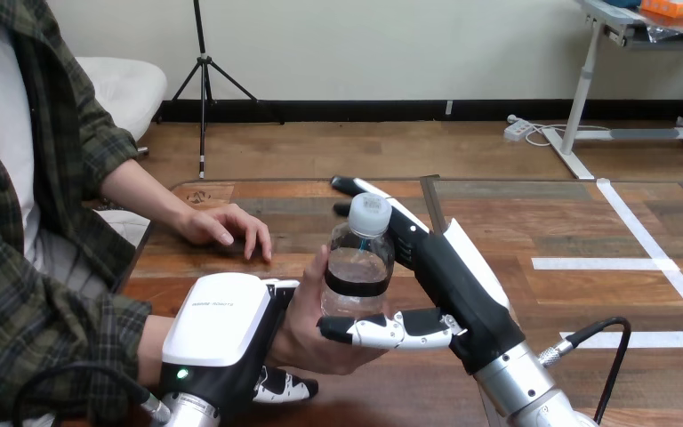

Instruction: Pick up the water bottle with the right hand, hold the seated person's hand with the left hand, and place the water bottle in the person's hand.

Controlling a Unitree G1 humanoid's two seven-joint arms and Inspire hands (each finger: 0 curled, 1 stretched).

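A clear water bottle (357, 267) with a white cap and a dark band stands upright in the person's upturned, cupped hand (307, 334) near the table's front. My right hand (445, 285) comes in from the lower right. Its fingers lie along the bottle's back and its thumb (378, 331) crosses the front near the base, so it pinches the bottle. My left hand (222, 334), white shell upward, sits over the base of the person's hand. Its fingers (283, 385) curl under that hand.
The person's other hand (227, 227) rests palm down on the wooden table (516, 222), left of centre and behind the bottle. White tape lines (640, 262) mark the table's right part. A black cable (600, 334) loops by my right forearm.
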